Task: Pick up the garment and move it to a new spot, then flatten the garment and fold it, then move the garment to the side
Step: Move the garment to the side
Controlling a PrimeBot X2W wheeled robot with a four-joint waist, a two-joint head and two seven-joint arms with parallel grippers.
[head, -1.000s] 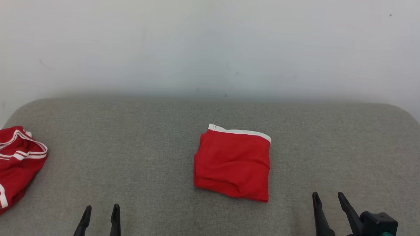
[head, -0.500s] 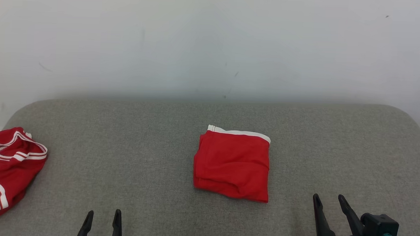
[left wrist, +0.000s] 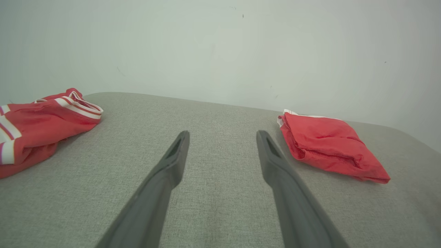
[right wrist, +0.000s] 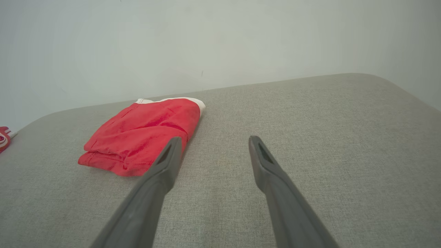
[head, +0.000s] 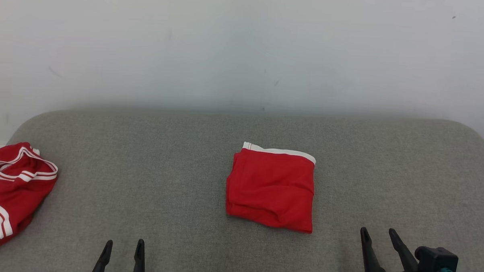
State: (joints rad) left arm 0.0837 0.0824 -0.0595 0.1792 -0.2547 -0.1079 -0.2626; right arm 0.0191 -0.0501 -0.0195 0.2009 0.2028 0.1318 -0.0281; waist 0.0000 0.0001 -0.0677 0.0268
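**Neatly squared, the folded red fabric garment with a white waistband lies untouched**

It sits near the centre of the grey fabric-covered tabletop, its waistband edge toward the white wall. The left gripper hovers at the near edge, well to the garment's left, its fingers spread with nothing between them. The right gripper is at the near right, closer to the garment but apart from it, fingers likewise spread and empty. At the tabletop's far left edge a crumpled red garment with white stripes lies in a heap, well apart from the folded one.
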